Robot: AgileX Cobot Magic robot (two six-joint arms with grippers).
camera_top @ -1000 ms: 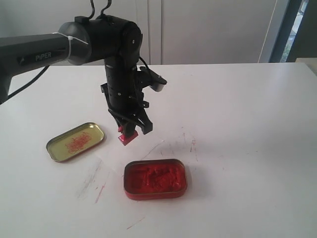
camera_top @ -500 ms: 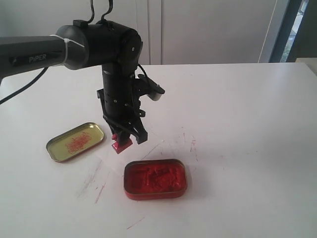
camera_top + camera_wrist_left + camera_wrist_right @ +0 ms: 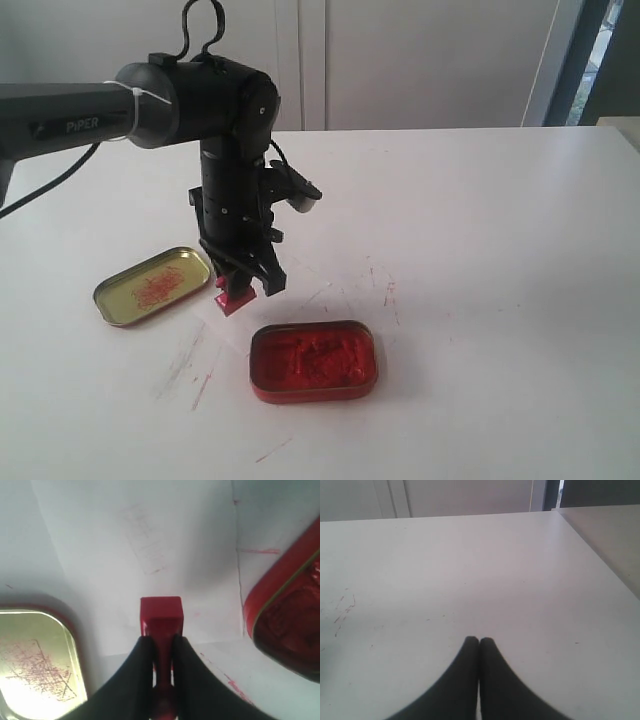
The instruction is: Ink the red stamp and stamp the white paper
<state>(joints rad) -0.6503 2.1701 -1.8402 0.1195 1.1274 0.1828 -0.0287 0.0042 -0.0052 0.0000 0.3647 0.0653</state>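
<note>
My left gripper [image 3: 243, 285] [image 3: 162, 639] is shut on the handle of the red stamp [image 3: 236, 298] [image 3: 161, 614], whose square base points down. The stamp hangs low over the near edge of the white paper [image 3: 298, 278] [image 3: 150, 540]; contact cannot be told. The paper lies between the two tins and carries a faint reddish imprint [image 3: 145, 550]. The tin of red ink paste [image 3: 313, 360] [image 3: 287, 615] sits just beside the paper. My right gripper [image 3: 479, 640] is shut on nothing above bare tabletop and is out of the exterior view.
An open gold tin lid [image 3: 153, 285] [image 3: 35, 657] with red smears lies left of the stamp. Red scratch marks [image 3: 388, 292] dot the white table [image 3: 480, 250]. White cabinet doors stand behind the table's far edge.
The left arm has carried the stamp leftward and down, from above the ink tin's far side to low over the paper. The tins have not moved.
</note>
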